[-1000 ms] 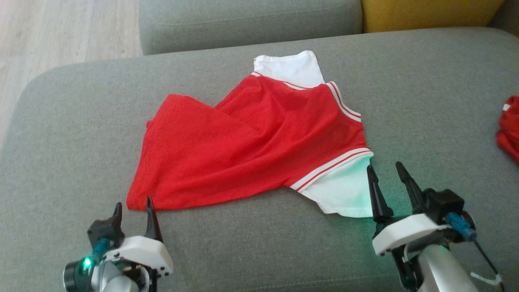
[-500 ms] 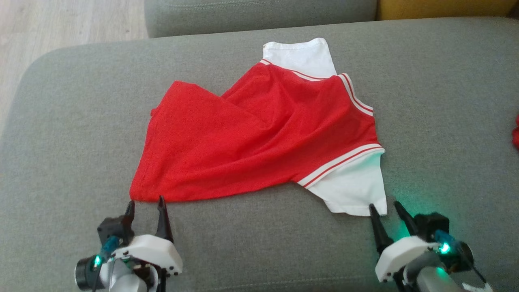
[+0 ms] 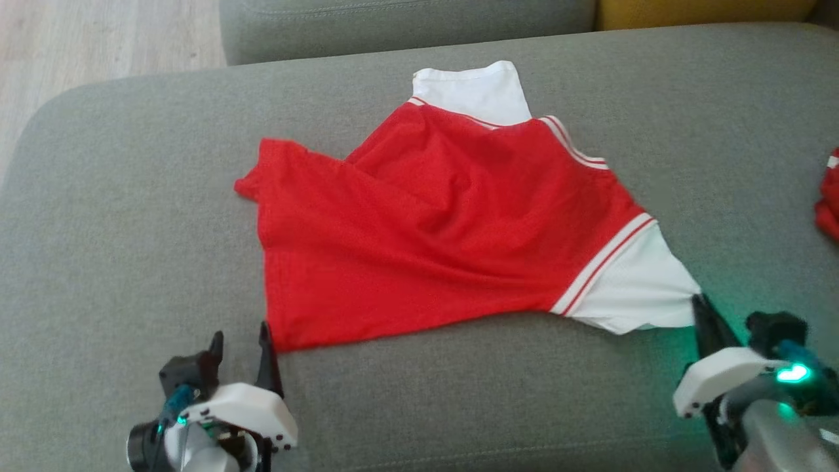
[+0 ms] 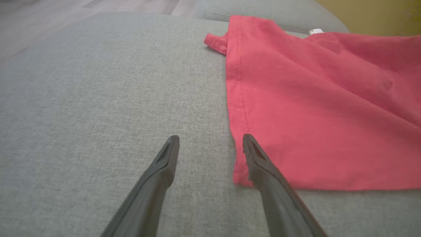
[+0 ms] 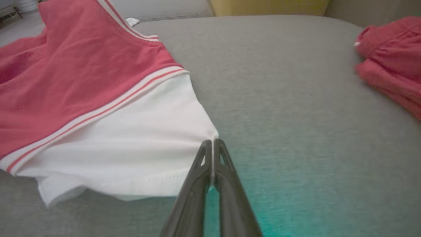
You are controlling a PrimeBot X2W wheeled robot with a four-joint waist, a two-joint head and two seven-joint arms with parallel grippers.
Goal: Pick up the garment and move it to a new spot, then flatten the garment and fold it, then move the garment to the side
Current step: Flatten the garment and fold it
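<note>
Red short-sleeved jersey with white sleeves and striped trim [image 3: 446, 229] lies spread over the middle of the grey woven sofa cushion [image 3: 131, 216]. Its hem points toward the cushion's left edge, one sleeve toward the far edge, the other toward the near right corner. Change over the last second: the right gripper [image 3: 701, 305], which stood with jaws apart beside the near white sleeve [image 3: 639, 282], has closed on that sleeve's outer corner and drawn it toward the cushion's right edge. The sleeve now tapers to a taut point at the fingertips, and the red body has slid rightward with it. Right wrist view confirms this: fingers pressed together, white cloth pinched between the tips. The left gripper [image 3: 240, 333] is fully apart and holds nothing, low over the cushion near its front edge. Its right finger sits just beside the hem corner [image 4: 241, 179], possibly touching it; the corner no longer lies between the fingers. Judgement: flattening is under way with one corner secured, and the left side probably needs re-aiming onto the hem before a two-handed stretch. A second crumpled red cloth [image 3: 827, 206] rests at the right edge, well apart.
</note>
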